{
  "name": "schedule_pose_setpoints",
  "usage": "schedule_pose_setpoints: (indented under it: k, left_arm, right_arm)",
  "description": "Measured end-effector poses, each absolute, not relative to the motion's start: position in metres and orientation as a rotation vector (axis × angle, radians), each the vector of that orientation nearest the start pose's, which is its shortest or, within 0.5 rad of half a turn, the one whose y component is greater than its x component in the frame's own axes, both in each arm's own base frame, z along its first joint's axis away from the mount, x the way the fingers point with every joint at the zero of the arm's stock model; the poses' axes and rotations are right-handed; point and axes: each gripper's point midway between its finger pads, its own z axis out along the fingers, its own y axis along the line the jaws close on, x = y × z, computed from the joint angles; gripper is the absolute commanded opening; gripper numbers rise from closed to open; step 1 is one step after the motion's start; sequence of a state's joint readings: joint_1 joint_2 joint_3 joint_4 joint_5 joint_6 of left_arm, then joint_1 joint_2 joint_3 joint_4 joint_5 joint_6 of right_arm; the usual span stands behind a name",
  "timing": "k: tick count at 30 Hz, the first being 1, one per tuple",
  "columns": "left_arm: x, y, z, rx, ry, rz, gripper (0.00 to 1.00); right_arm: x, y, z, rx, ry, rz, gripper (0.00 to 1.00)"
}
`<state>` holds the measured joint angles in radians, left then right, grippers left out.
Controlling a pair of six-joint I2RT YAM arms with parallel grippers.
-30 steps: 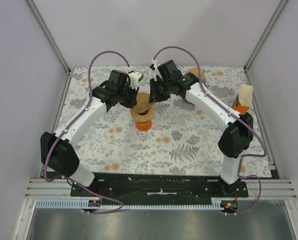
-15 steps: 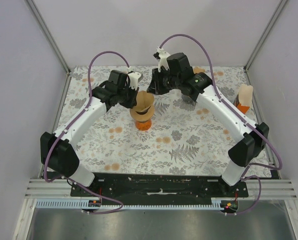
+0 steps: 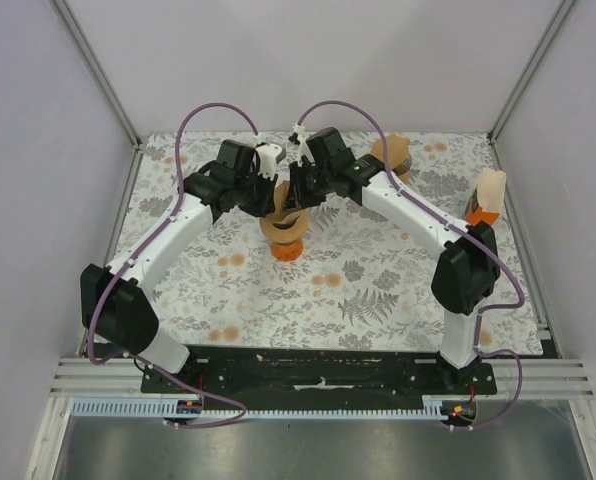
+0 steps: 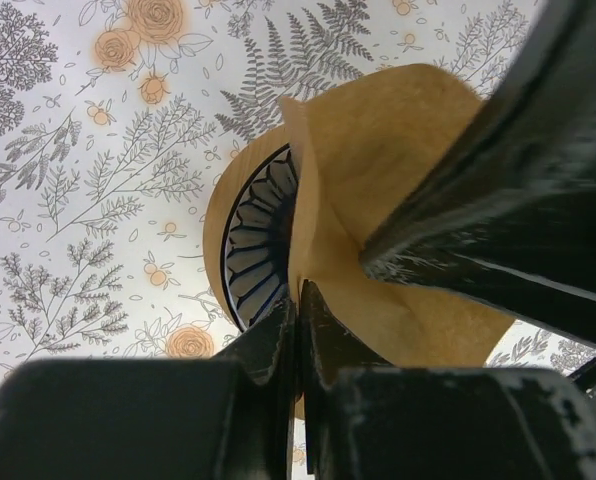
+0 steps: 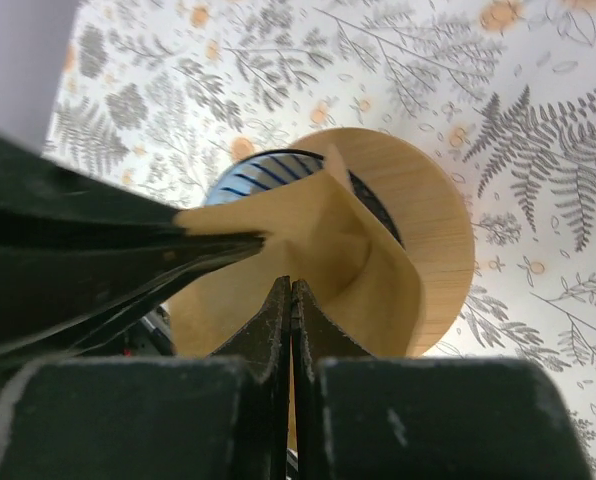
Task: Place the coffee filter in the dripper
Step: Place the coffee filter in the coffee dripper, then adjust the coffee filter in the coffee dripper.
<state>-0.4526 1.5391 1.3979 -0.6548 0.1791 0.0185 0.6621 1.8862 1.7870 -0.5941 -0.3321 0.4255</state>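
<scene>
The dripper (image 3: 289,240) stands mid-table: a wooden collar (image 5: 433,230) on an orange base, with a blue-ribbed white cone (image 4: 263,235) inside. A brown paper coffee filter (image 4: 398,190) hangs tilted over its mouth, partly inside. My left gripper (image 4: 300,300) is shut on the filter's near edge. From the opposite side my right gripper (image 5: 291,290) is shut on the filter's (image 5: 308,235) other wall. In the top view both grippers, left (image 3: 271,196) and right (image 3: 300,198), meet above the dripper and hide most of the filter (image 3: 282,208).
A brown stack (image 3: 391,152) sits at the back right of the floral tablecloth. An orange stand holding a pale filter (image 3: 488,195) is at the right edge. Purple walls close in the table on three sides.
The right gripper lifted back off the filter half a second ago, then came down on it again and shut. The left gripper kept its hold and stayed put.
</scene>
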Motion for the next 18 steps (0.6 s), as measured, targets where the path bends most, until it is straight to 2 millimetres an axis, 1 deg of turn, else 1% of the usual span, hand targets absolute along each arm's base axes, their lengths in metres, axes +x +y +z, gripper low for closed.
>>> schedule_pose_setpoints:
  k: [3, 4, 6, 9, 11, 13, 16, 18]
  left_arm:
    - [0.350, -0.207, 0.201, 0.647, 2.301, -0.435, 0.22]
    - [0.350, -0.207, 0.204, 0.647, 2.297, -0.438, 0.29]
    - [0.352, -0.207, 0.213, 0.643, 2.283, -0.441, 0.37]
    - [0.356, -0.211, 0.230, 0.639, 2.247, -0.464, 0.46]
    - [0.358, -0.212, 0.238, 0.639, 2.231, -0.476, 0.48]
    - [0.357, -0.212, 0.242, 0.638, 2.225, -0.485, 0.48]
    - [0.358, -0.208, 0.243, 0.621, 2.234, -0.491, 0.48]
    - [0.360, -0.201, 0.241, 0.590, 2.249, -0.486, 0.48]
  right_arm:
    - [0.356, 0.367, 0.200, -0.479, 2.415, 0.855, 0.00]
    - [0.355, 0.366, 0.195, -0.493, 2.426, 0.826, 0.00]
    - [0.354, 0.366, 0.194, -0.519, 2.429, 0.791, 0.00]
    - [0.355, 0.372, 0.203, -0.565, 2.406, 0.747, 0.00]
    - [0.358, 0.376, 0.207, -0.593, 2.389, 0.714, 0.00]
    - [0.359, 0.376, 0.206, -0.611, 2.389, 0.682, 0.00]
    - [0.357, 0.376, 0.195, -0.645, 2.415, 0.634, 0.00]
    - [0.356, 0.376, 0.187, -0.660, 2.435, 0.606, 0.00]
